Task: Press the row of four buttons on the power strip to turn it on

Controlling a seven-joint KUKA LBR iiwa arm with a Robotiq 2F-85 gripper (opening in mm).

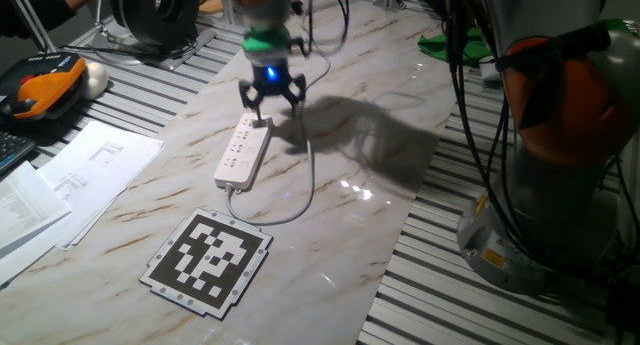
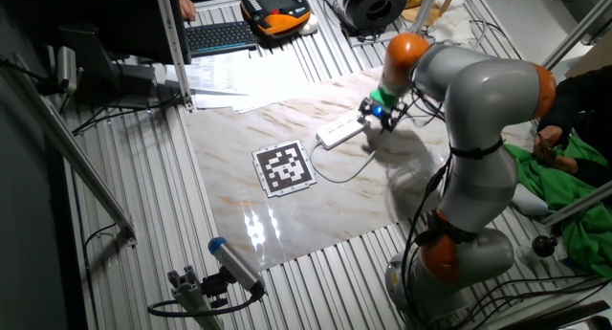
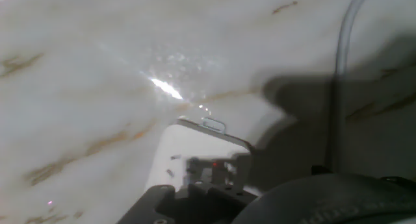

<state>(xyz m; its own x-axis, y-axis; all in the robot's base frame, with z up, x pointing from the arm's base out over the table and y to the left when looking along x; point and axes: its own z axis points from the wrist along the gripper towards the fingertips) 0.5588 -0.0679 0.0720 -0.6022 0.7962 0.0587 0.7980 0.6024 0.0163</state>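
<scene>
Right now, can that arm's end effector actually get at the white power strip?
Probably yes. The end effector hangs right over the far end of the power strip, and nothing lies between them; the marker board sits well clear.

Marble-patterned tabletop [image 1: 380, 105] with glare, ribbed metal bench [image 2: 182, 206], papers [image 1: 70, 175], keyboard [image 2: 220, 35]

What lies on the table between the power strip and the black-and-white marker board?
Only the thin white cable curves there, from the power strip past the marker board; otherwise the marble top is bare. One fixed view shows it best.
</scene>
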